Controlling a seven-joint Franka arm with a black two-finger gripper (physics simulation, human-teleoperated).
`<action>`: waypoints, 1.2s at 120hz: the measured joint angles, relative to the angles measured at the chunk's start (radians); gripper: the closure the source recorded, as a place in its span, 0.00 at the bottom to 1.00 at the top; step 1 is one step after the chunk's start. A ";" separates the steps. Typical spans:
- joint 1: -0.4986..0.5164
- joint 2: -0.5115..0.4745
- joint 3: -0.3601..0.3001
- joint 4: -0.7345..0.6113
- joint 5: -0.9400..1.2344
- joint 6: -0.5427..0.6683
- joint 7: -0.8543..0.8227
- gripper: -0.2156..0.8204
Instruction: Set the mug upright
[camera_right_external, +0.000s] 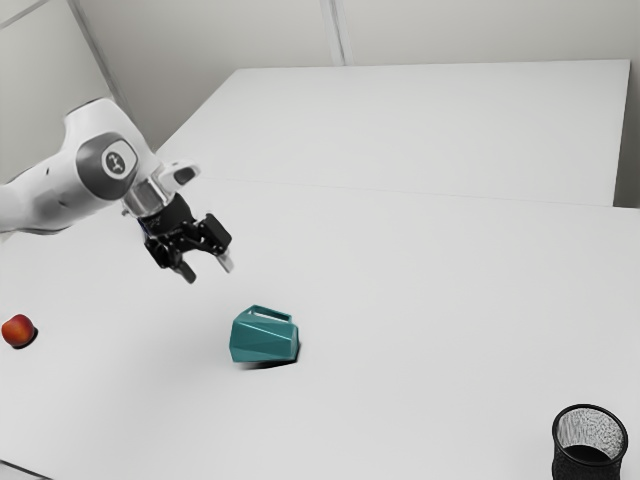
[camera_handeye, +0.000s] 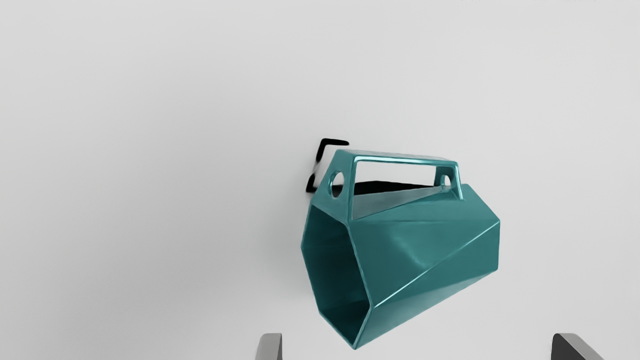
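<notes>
Teal mug (camera_right_external: 264, 338) is on its side on the white table (camera_right_external: 420, 270), not upright; probably resting on one of its flat facets, which would keep it from rolling. Its open mouth faces sideways, handle on the side away from the fingertips in the wrist view. Gripper (camera_right_external: 208, 270) is wide open, holding nothing, likely spread so as to straddle the body or handle. Arm (camera_right_external: 65, 190) comes in from the exterior view's left, wrist bent, hand slanting down toward the mug, tips above the table and apart from it. Next, as I judge it: come down, grip, then rotate until the base is underneath. Slick-looking slanted faces could slip; a grip across the body looks surer than one on the thin handle. Peach (camera_right_external: 18, 330) and black mesh bin (camera_right_external: 590, 440) sit well apart, probably no obstacle.
</notes>
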 joint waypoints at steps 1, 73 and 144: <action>0.000 0.000 0.002 -0.006 -0.007 0.005 0.004 0.23; 0.027 0.043 0.016 -0.204 -0.436 0.215 0.340 0.23; 0.026 0.112 0.016 -0.281 -0.840 0.226 0.689 0.23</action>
